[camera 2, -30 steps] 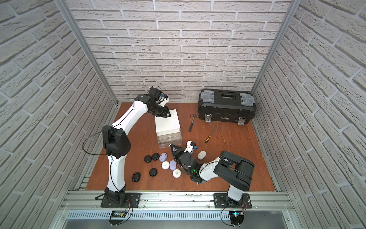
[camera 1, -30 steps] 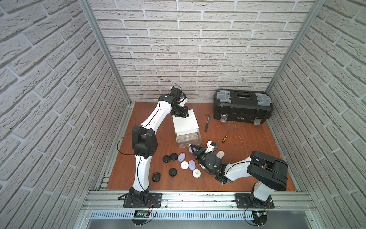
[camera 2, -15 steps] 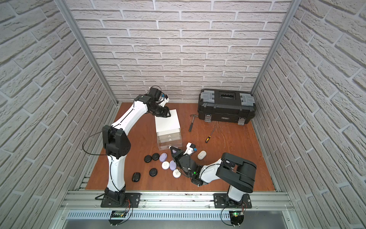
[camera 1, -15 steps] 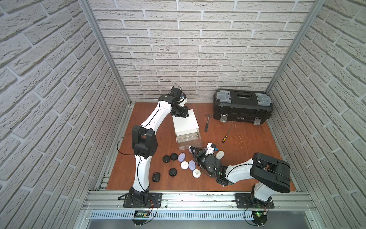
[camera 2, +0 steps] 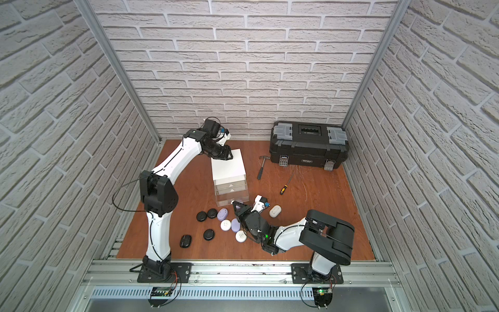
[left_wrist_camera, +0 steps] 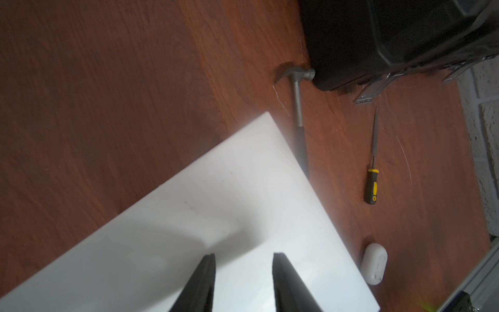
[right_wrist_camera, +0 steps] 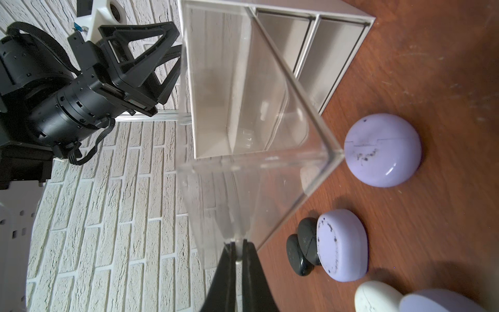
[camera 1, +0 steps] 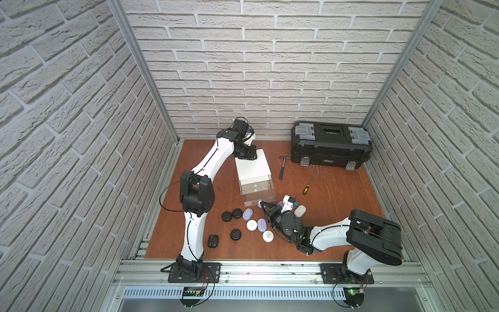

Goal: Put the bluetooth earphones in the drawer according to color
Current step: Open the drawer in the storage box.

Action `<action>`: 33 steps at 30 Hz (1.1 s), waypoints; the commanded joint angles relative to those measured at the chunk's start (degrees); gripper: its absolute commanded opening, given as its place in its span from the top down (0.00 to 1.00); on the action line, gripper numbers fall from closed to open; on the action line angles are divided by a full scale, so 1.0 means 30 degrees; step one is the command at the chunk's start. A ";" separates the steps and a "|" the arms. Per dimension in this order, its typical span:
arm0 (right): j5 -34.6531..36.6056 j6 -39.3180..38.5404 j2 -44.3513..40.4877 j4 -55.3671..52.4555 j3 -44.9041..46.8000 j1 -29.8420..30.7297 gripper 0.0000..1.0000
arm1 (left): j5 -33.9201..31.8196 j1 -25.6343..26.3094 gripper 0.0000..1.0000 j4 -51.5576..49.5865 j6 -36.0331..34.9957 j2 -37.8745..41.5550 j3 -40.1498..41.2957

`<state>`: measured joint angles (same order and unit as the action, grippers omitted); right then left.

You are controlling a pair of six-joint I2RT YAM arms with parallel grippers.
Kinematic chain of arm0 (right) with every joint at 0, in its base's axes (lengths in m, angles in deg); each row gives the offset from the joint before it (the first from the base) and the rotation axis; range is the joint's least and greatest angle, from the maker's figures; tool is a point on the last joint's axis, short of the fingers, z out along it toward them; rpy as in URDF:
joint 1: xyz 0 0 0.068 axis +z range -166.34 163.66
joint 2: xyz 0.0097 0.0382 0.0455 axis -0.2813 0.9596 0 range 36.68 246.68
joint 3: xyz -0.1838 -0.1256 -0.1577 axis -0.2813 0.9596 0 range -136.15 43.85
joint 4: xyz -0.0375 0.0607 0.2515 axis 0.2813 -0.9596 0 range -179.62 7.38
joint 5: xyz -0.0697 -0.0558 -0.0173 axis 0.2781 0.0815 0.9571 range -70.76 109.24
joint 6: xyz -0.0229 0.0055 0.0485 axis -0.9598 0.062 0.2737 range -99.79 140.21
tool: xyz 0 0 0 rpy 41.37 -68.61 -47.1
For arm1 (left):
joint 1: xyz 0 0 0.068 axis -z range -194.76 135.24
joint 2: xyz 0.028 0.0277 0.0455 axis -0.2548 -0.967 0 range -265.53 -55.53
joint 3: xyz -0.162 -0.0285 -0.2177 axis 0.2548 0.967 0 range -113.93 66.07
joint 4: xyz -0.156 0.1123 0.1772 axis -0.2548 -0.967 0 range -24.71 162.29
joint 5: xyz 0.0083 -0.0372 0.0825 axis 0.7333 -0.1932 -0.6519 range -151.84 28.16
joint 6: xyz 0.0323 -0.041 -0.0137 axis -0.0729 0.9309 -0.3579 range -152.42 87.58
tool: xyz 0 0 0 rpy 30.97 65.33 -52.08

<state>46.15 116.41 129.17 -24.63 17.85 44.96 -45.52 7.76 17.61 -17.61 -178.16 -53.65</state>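
The drawer cabinet (camera 1: 253,168) is a white cube with three clear drawers. Its top drawer (camera 1: 259,199) stands pulled out and looks empty in the right wrist view. My right gripper (right_wrist_camera: 237,252) is shut on that drawer's small pull. My left gripper (left_wrist_camera: 243,258) rests open on the cabinet top (left_wrist_camera: 216,202) at its back edge, nothing between its fingers. On the floor in front lie the bluetooth earphones: black cases (camera 1: 226,216) (camera 1: 235,234) (camera 1: 213,241), lavender ones (camera 1: 247,215) (right_wrist_camera: 383,150), white ones (camera 1: 251,225) (camera 1: 267,236) (camera 2: 275,211).
A big black toolbox (camera 1: 330,147) stands at the back right. A hammer (camera 1: 283,167) and a yellow-handled screwdriver (camera 1: 307,185) lie between it and the cabinet. Brick walls close in three sides, and a metal rail (camera 1: 256,270) runs along the front.
My right arm's elbow has drifted slightly right and toward the front while its gripper stays at the top drawer's front. The left arm has not moved.
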 commanded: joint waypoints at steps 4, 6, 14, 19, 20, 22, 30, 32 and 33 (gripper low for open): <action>-0.1479 0.2652 -0.1372 -0.2400 0.0309 0.0515 0.97 | -0.0843 0.0168 0.60 -0.2898 0.0191 -0.1623 0.1286; -0.1490 0.2564 -0.1528 -0.2738 0.0208 0.0515 0.95 | -0.0858 0.0168 0.60 -0.2876 0.0191 -0.1587 0.1250; -0.1710 0.2061 -0.1115 -0.2421 -0.0089 0.0507 0.82 | -0.0839 0.0227 0.60 -0.2861 0.0187 -0.1647 0.1264; -0.1833 0.1286 -0.1523 -0.2947 -0.0306 0.0485 0.71 | -0.0842 0.0227 0.60 -0.2869 0.0162 -0.1660 0.1308; -0.1871 0.1154 -0.1608 -0.2942 -0.0317 0.0486 0.69 | -0.0819 0.0227 0.60 -0.2842 0.0149 -0.1646 0.1294; -0.1952 0.0873 -0.1857 -0.3061 -0.0355 0.0485 0.63 | -0.0849 0.0226 0.60 -0.2868 0.0132 -0.1630 0.1265; -0.2948 -0.0615 -0.5199 -0.7454 -0.0395 0.0486 0.41 | -0.1016 0.0256 0.54 -0.2861 0.0190 -0.1094 0.1070; -0.3161 -0.1475 -0.6743 -0.9459 -0.0441 0.0487 0.38 | -0.0997 0.0327 0.49 -0.2898 0.0192 -0.0800 0.0915; -0.3196 -0.1885 -0.7614 -1.0859 -0.0463 0.0489 0.37 | -0.1164 0.0358 0.46 -0.2898 0.0191 -0.0614 0.0753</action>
<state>39.05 111.67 111.66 -47.27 17.74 45.81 -45.91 8.40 17.74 -17.51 -177.72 -53.68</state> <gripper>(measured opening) 0.623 0.528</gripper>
